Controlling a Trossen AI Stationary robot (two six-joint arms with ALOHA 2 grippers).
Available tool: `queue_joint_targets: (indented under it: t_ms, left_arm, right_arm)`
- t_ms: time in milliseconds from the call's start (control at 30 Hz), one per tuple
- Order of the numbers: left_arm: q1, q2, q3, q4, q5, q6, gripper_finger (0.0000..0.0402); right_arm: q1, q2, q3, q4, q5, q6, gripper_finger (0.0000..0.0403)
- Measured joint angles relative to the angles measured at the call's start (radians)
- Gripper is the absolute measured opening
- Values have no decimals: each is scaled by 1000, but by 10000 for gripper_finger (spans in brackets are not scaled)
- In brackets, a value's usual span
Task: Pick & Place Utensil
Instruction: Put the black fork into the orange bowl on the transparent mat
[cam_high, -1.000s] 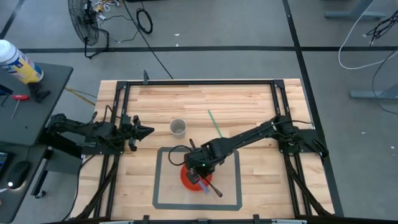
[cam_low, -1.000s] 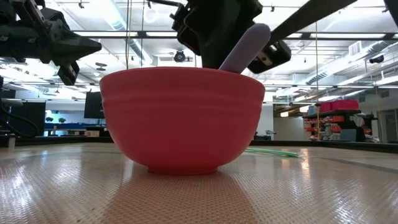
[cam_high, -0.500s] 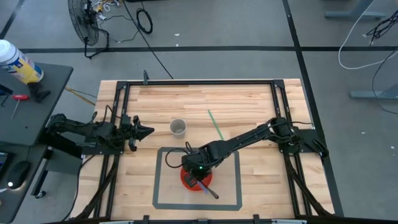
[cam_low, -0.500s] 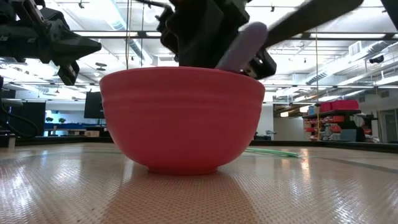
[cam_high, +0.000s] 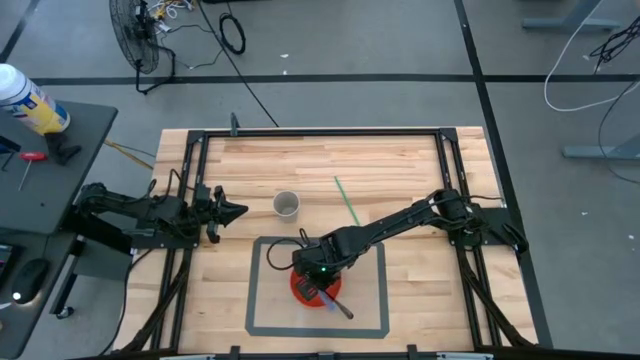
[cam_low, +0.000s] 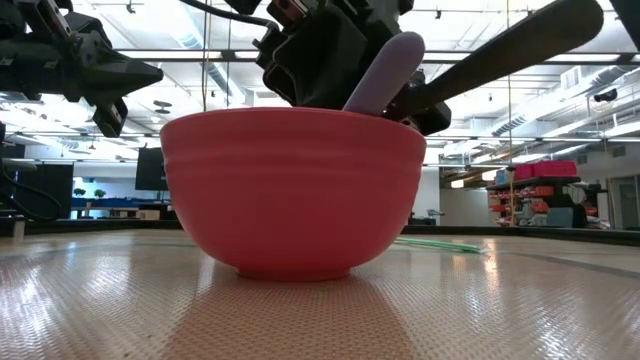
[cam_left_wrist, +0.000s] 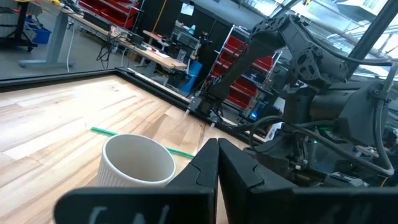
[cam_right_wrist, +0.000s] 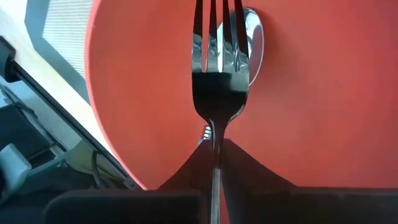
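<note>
A red bowl (cam_high: 303, 287) (cam_low: 295, 190) stands inside a grey taped rectangle near the table's near edge. A spoon with a lavender handle (cam_low: 385, 70) leans in it, its metal bowl (cam_right_wrist: 250, 34) on the red floor. My right gripper (cam_high: 318, 274) (cam_right_wrist: 214, 142) hangs over the bowl, shut on a fork (cam_right_wrist: 214, 68) with metal tines and a dark handle (cam_low: 500, 50) (cam_high: 340, 305). My left gripper (cam_high: 238, 209) (cam_left_wrist: 216, 146) waits shut at the table's left side, beside a white cup (cam_high: 287, 205). My right gripper pinches the fork between its two fingers at the metal neck (cam_right_wrist: 214, 132) just behind the tines. It comes from above, slanting down into the bowl, and the fingers lie along the fork. The fork is tilted: tines down over the spoon's bowl, dark handle rising toward the near right.
The white cup (cam_left_wrist: 138, 163) stands upright left of centre. A green straw (cam_high: 346, 200) (cam_left_wrist: 102, 131) lies flat on the wood beyond the bowl. Dark frame rails (cam_high: 320, 131) run along the table's edges. Bare wood lies right of the taped rectangle.
My right gripper has moved a little toward the table's left over the red bowl, carrying the fork with it. The fork's dark handle now shows clear of the arm in the low view. The bowl has stayed in place.
</note>
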Motion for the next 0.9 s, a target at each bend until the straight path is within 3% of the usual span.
queue_joint_targets:
  t_ms: [900]
  left_arm:
    - [0,0,0,0,0,0,14]
  right_arm:
    - [0,7,0,-14,0,0,31]
